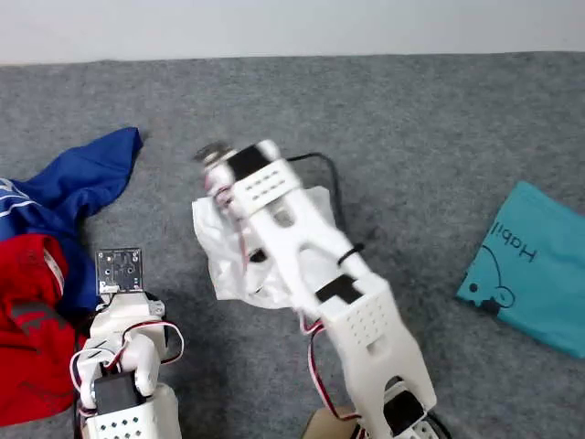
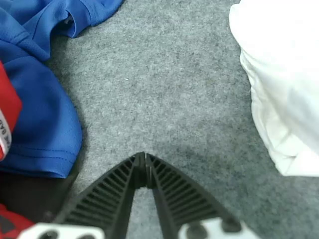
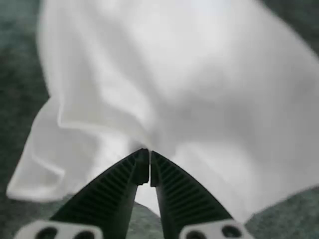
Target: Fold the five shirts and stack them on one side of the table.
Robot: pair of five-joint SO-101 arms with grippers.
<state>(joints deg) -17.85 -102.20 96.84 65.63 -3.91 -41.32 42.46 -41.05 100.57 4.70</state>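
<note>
Well, the white shirt [image 1: 218,251] was the one in hand: it sat bunched mid-desk [image 1: 430,137], and the right tool [image 3: 144,158] was clenched on a pinch of its cloth, judging by the folds running to the tips. The left tool [image 2: 144,167] was clenched too, on nothing, hovering over grey desk between the blue shirt [image 1: 82,178] and the white one. Next, I judged, that pinch needed drawing out flat, the left tool opening to take a second edge. Blue lay crumpled at far left, touching the red shirt [image 1: 27,338] nearer; the teal shirt [image 1: 535,265] lay flat at right, well apart, likely the stack's start.
</note>
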